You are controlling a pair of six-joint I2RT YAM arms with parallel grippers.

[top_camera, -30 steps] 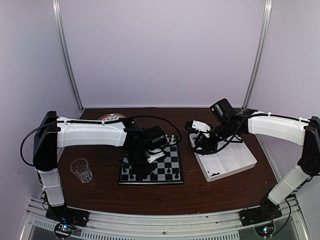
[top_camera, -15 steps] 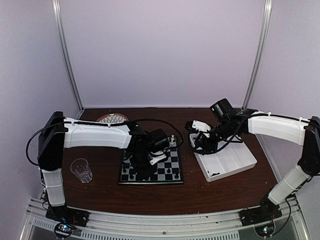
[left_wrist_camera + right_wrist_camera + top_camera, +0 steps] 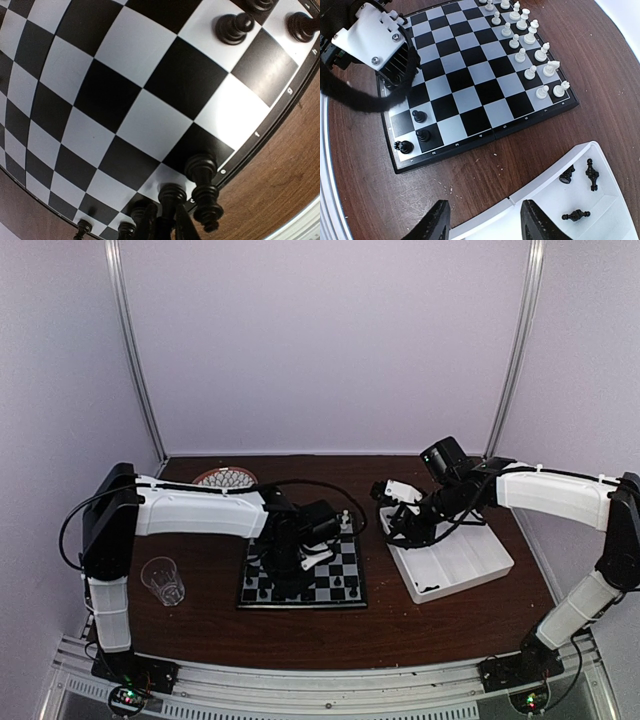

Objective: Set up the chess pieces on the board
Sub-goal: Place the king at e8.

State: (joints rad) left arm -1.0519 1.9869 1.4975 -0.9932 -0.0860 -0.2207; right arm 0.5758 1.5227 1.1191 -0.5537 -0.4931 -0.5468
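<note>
Board: chequered square, flat on the tabletop; taken as the landmark for every entry below.
White chess pieces: upright in two rows along the board's far edge; this side looks filled or nearly so.
Black chess pieces: a few upright on the board's near edge, the two rows there only partly filled; at least three more lie on their sides in the tray.
Left claw: clenched, low over the board's near edge among the black men; one stands right at its tips, and it cannot be told whether it is pinched.
Right claw: released, nothing between its fingers; hovers right of the board, over the tray's nearer wall.
Tray: white, compartmented, right of the board.
Glass: clear, left of the board.
Plate: patterned, beyond the board's far left corner.
Step in hand: filling the black ranks, judged about halfway overall.
Next move: seat the man squarely without toppling neighbours; right claw descends onto a lying piece.
</note>
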